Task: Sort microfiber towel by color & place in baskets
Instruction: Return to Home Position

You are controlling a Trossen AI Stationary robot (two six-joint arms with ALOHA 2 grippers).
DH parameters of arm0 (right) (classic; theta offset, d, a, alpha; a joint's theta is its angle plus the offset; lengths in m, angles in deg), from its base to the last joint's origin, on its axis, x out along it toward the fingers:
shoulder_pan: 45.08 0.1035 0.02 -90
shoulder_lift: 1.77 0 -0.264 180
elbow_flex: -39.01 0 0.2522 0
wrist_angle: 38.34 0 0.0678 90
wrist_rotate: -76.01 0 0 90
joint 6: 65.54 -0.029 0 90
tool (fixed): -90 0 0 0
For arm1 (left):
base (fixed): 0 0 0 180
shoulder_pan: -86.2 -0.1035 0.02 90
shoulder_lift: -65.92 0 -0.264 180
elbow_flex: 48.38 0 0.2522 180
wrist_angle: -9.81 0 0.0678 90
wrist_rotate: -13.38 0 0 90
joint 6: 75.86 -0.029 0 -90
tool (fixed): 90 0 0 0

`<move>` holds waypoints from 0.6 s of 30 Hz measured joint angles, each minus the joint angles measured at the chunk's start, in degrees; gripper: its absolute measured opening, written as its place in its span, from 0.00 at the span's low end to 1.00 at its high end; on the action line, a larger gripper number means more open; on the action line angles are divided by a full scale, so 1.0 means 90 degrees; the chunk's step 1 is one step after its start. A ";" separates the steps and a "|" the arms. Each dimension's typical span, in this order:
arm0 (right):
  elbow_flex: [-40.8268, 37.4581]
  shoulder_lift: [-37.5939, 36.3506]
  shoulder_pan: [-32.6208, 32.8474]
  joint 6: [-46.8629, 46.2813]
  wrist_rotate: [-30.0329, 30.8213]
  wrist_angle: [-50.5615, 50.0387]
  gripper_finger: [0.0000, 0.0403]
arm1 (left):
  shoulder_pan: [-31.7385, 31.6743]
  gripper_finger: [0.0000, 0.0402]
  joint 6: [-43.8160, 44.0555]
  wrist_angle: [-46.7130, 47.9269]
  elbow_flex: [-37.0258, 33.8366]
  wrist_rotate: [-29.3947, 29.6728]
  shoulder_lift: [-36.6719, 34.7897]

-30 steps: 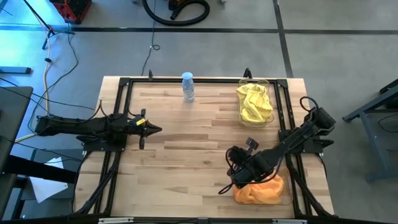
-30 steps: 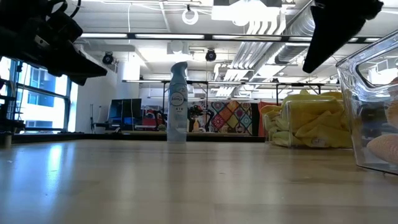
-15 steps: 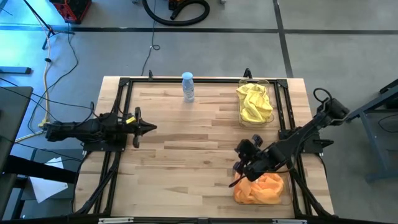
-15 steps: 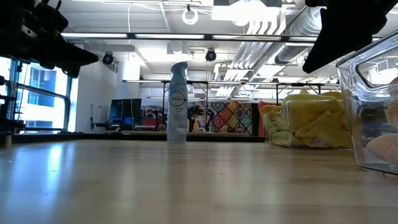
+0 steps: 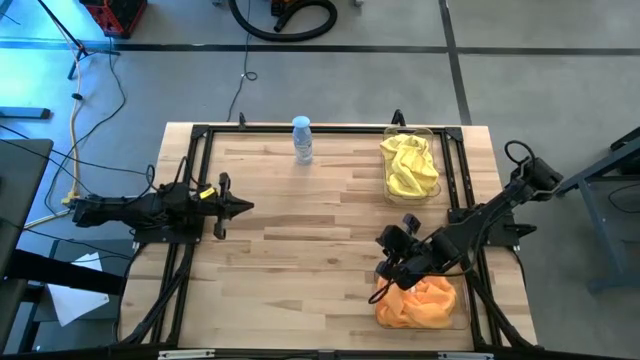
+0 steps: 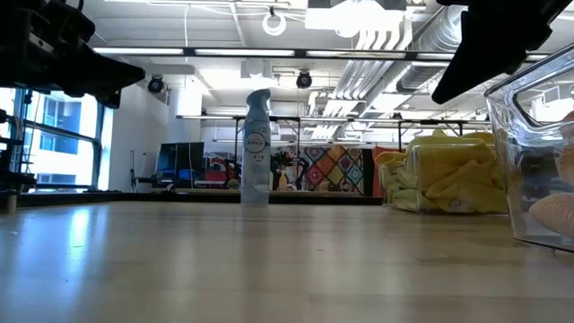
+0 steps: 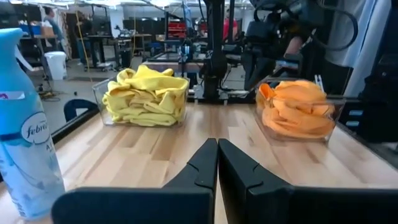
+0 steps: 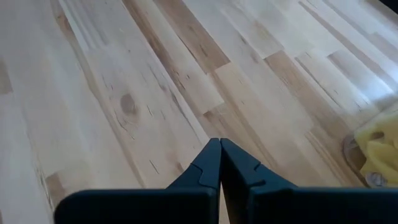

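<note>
Yellow microfiber towels [image 5: 410, 167] fill the clear basket [image 5: 432, 135] at the table's far right. Orange towels [image 5: 420, 303] are bunched in the second clear basket [image 5: 460, 318] at the near right. My right gripper [image 5: 380, 290] hangs shut above bare wood just left of the orange basket, slanting down, and holds nothing [image 8: 219, 155]. My left gripper [image 5: 247, 207] stands shut and level at the table's left side, empty [image 7: 217, 152]. The left wrist view looks across the table to the yellow towels [image 7: 146, 96] and the orange towels [image 7: 297, 112].
A spray bottle [image 5: 302, 139] stands upright at the far middle of the table; it also shows in the low view [image 6: 256, 148]. A black metal frame [image 5: 200, 135] runs along the table's edges. Bare wood lies between the two arms.
My left gripper has tipped up from pointing slightly down to level and drawn back a little toward the left edge. My right gripper has stayed nearly in place, beside the orange basket. Both have stayed shut. The towels have not moved.
</note>
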 joint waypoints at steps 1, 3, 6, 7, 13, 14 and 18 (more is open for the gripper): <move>0.0000 0.0000 -0.0027 0.0039 -0.0016 -0.0007 0.00 | 0.0000 0.00 0.0068 -0.0003 0.0000 0.0003 -0.0002; 0.0000 0.0000 -0.0112 0.0177 -0.0074 -0.0005 0.00 | 0.0000 0.00 0.0189 -0.0001 0.0000 0.0002 -0.0001; 0.0000 0.0000 -0.0288 0.0506 -0.0254 0.0036 0.00 | 0.0000 0.00 0.0290 -0.0004 0.0000 0.0003 -0.0002; 0.0000 0.0000 -0.0363 0.0655 -0.0334 0.0067 0.00 | 0.0000 0.00 0.0290 -0.0002 0.0000 0.0001 -0.0001; -0.0653 -0.0085 -0.0818 0.1613 -0.0754 0.1367 0.00 | 0.0000 0.00 0.0292 -0.0003 0.0000 0.0003 -0.0002; -0.0891 -0.0138 -0.0896 0.1758 -0.0815 0.1852 0.00 | 0.0000 0.00 0.0292 -0.0004 0.0000 0.0001 -0.0002; -0.2024 -0.0528 -0.1212 0.2199 -0.1027 0.3553 0.00 | 0.0000 0.00 0.0292 -0.0002 0.0000 0.0001 -0.0001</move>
